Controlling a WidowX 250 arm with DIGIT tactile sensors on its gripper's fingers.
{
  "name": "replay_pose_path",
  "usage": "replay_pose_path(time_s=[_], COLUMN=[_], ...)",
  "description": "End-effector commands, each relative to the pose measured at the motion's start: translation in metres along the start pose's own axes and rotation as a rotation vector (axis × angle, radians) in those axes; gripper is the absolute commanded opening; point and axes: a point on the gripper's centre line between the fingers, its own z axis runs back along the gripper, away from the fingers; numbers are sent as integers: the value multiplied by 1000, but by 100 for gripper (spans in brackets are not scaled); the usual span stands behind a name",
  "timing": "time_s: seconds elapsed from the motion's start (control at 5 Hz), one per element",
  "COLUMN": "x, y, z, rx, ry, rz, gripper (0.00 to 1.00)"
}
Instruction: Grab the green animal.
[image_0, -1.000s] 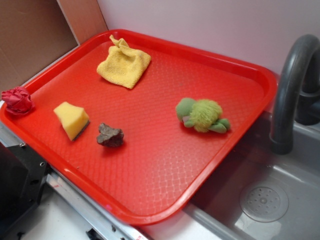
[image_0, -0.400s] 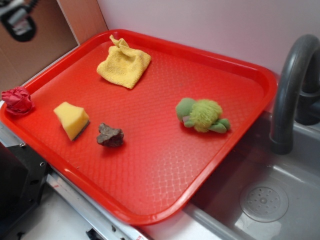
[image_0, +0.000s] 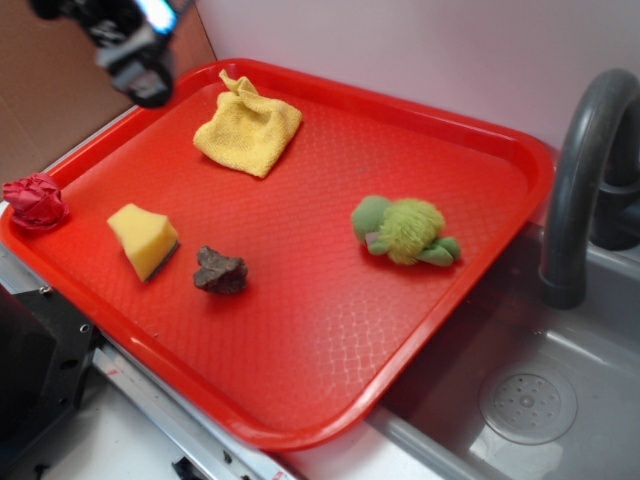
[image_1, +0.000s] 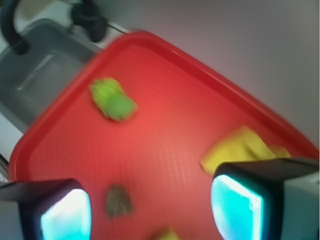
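My end effector hovers high over the tray's far-left corner, fingers spread, nothing held. The green animal lies on its side near the tray's sink-side edge, well apart and unobstructed. I judge this height lets me cross above the yellow cloth.

Gripper motion-blurred and cropped by the exterior view's top edge above the red tray, wrist view smeared throughout, yellow sponge cropped by the wrist view's bottom edge.
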Motion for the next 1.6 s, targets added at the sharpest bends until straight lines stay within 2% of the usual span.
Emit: replay_pose_path(time_s=[0.0, 0.2, 0.4, 0.6, 0.8, 1.0, 1.2, 1.4], x=[57, 66, 72, 70, 66, 61, 59, 59], y=[-25, -31, -37, -33, -35, -39, -41, -37], z=[-53, -71, -95, -117, -138, -156, -164, -158], rx=[-16, -39, -46, -47, -63, -54, -55, -63], ry=[-22, -8, 41, 98, 148, 210, 257, 236], rz=[-310, -358, -408, -391, -416, -428, -458, -460], gripper=[100, 100, 100, 100, 100, 100, 36, 0])
